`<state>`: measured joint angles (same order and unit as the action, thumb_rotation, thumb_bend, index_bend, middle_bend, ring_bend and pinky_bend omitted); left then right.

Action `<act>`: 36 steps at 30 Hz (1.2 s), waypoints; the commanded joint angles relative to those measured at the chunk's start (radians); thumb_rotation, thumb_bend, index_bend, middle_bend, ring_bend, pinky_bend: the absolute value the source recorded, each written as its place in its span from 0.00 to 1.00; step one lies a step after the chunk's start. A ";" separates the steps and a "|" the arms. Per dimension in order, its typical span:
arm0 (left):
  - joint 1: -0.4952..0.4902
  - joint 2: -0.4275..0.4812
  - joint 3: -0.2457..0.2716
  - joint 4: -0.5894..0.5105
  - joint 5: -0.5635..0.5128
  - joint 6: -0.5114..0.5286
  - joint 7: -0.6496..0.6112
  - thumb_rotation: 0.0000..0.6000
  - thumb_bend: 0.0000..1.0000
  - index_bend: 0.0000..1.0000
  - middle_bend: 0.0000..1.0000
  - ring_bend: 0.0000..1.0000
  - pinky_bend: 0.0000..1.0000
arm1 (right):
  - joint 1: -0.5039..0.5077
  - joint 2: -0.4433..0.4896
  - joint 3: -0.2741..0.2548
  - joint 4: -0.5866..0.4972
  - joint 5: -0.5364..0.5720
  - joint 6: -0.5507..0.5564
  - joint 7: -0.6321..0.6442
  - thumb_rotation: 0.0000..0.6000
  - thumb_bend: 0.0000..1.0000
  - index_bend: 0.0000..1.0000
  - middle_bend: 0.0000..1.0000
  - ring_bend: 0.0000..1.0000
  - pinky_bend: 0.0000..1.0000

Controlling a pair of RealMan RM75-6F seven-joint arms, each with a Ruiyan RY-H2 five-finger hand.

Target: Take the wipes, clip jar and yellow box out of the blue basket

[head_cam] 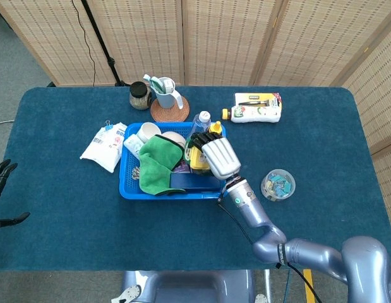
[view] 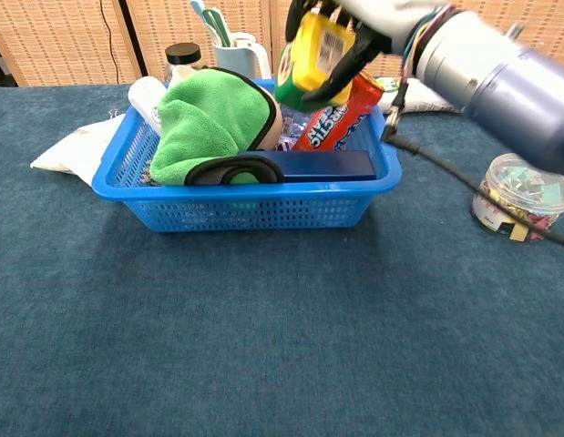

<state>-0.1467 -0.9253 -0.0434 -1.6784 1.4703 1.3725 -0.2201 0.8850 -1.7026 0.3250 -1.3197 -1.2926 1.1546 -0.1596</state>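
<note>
Nearest the robot, the left hand [head_cam: 0,178] shows only at the table's left edge in the head view; it is spread open. The right hand [head_cam: 219,158] grips the yellow box [view: 311,58], fingers [view: 347,66] wrapped around it, and the box hangs above the right end of the blue basket [view: 245,208], clear of its rim. In the basket lie a green cloth [view: 213,118], a dark blue flat box [view: 323,164] along the near wall and a red tube [view: 339,114] leaning upright directly under the lifted box. The clip jar [head_cam: 278,184] stands on the table to the right of the basket, apart from the hand. The wipes [head_cam: 104,144] lie on the table just left of the basket. Farther back stand a white cup [head_cam: 165,92] on a coaster and a dark jar [head_cam: 139,95].
</note>
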 commanded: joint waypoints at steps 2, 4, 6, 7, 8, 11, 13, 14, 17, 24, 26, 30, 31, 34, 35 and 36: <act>-0.001 0.000 0.001 0.000 0.002 -0.001 0.001 1.00 0.07 0.00 0.00 0.00 0.00 | -0.020 0.074 0.019 -0.037 -0.016 0.022 -0.017 1.00 0.18 0.39 0.43 0.34 0.47; -0.001 0.000 0.001 0.000 0.002 -0.002 0.001 1.00 0.07 0.00 0.00 0.00 0.00 | -0.038 0.120 0.021 -0.044 -0.014 0.026 -0.015 1.00 0.19 0.39 0.43 0.34 0.47; -0.002 -0.001 0.002 0.000 0.004 -0.002 0.004 1.00 0.07 0.00 0.00 0.00 0.00 | -0.057 0.163 0.021 -0.051 -0.008 0.025 -0.008 1.00 0.19 0.39 0.43 0.34 0.47; -0.002 -0.001 0.002 0.001 0.004 -0.002 0.007 1.00 0.07 0.00 0.00 0.00 0.00 | -0.069 0.186 0.022 -0.052 -0.002 0.026 -0.003 1.00 0.19 0.39 0.43 0.34 0.47; -0.002 -0.001 0.002 0.001 0.005 -0.001 0.008 1.00 0.07 0.00 0.00 0.00 0.00 | -0.077 0.201 0.023 -0.051 0.003 0.026 0.001 1.00 0.19 0.38 0.43 0.34 0.47; -0.002 -0.002 0.003 -0.003 0.007 0.000 0.012 1.00 0.07 0.00 0.00 0.00 0.00 | -0.109 0.256 0.020 -0.044 0.025 0.015 0.028 1.00 0.20 0.38 0.43 0.34 0.47; -0.001 -0.002 0.005 -0.006 0.010 0.002 0.015 1.00 0.07 0.00 0.00 0.00 0.00 | -0.129 0.284 0.014 -0.032 0.036 0.007 0.046 1.00 0.21 0.38 0.43 0.34 0.47; -0.001 -0.001 0.005 -0.008 0.012 0.003 0.017 1.00 0.07 0.00 0.00 0.00 0.00 | -0.142 0.299 0.008 -0.021 0.046 -0.002 0.061 1.00 0.21 0.38 0.43 0.34 0.47; -0.001 -0.003 0.007 -0.013 0.017 0.003 0.026 1.00 0.07 0.00 0.00 0.00 0.00 | -0.169 0.329 -0.024 0.015 0.060 -0.047 0.094 1.00 0.21 0.38 0.43 0.34 0.47; -0.005 -0.005 0.009 -0.020 0.021 0.000 0.042 1.00 0.07 0.00 0.00 0.00 0.00 | -0.171 0.318 -0.071 0.090 0.108 -0.200 0.167 1.00 0.21 0.39 0.44 0.34 0.47; -0.006 -0.005 0.007 -0.017 0.012 -0.004 0.040 1.00 0.07 0.00 0.00 0.00 0.00 | -0.149 0.304 -0.088 0.122 0.103 -0.290 0.224 1.00 0.21 0.40 0.44 0.34 0.48; -0.006 -0.003 0.006 -0.013 0.007 -0.007 0.030 1.00 0.07 0.00 0.00 0.00 0.00 | -0.130 0.259 -0.102 0.199 0.080 -0.326 0.261 1.00 0.21 0.32 0.35 0.27 0.45; -0.007 -0.003 0.006 -0.010 0.005 -0.009 0.028 1.00 0.07 0.00 0.00 0.00 0.00 | -0.127 0.252 -0.110 0.215 0.072 -0.338 0.266 1.00 0.21 0.28 0.29 0.22 0.42; -0.008 -0.003 0.005 -0.007 0.002 -0.012 0.023 1.00 0.07 0.00 0.00 0.00 0.00 | -0.124 0.240 -0.116 0.241 0.067 -0.347 0.267 1.00 0.15 0.07 0.06 0.02 0.28; -0.009 -0.003 0.005 -0.006 0.000 -0.013 0.022 1.00 0.07 0.00 0.00 0.00 0.00 | -0.124 0.239 -0.116 0.243 0.069 -0.348 0.266 1.00 0.10 0.02 0.01 0.00 0.24; -0.009 -0.002 0.005 -0.005 -0.001 -0.014 0.021 1.00 0.07 0.00 0.00 0.00 0.00 | -0.124 0.241 -0.113 0.240 0.072 -0.347 0.266 1.00 0.05 0.00 0.00 0.00 0.21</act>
<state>-0.1556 -0.9278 -0.0387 -1.6839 1.4698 1.3585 -0.1995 0.7582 -1.4589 0.2135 -1.0809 -1.2208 0.8094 0.1079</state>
